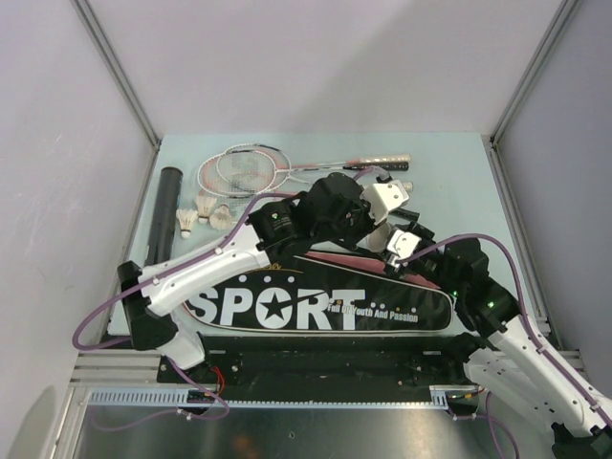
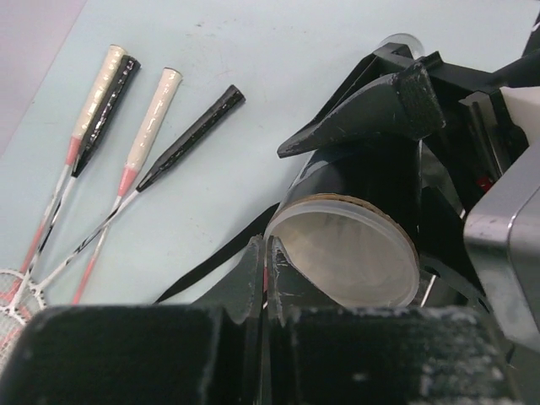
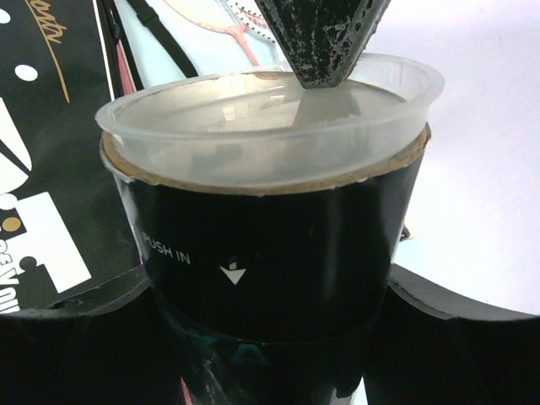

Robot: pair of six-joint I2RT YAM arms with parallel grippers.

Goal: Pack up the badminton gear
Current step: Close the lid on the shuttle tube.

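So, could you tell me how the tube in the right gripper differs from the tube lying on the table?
The held tube is clamped in the right gripper; the table tube lies free beside the shuttlecocks. The held tube shows a translucent cap; the table tube shows none clearly. Both are dark.

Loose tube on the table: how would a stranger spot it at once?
Start at the black SPORT bag and look to the left edge of the table. There a long dark tube lies beside white shuttlecocks. Unlike the other tube, no pincer holds it.
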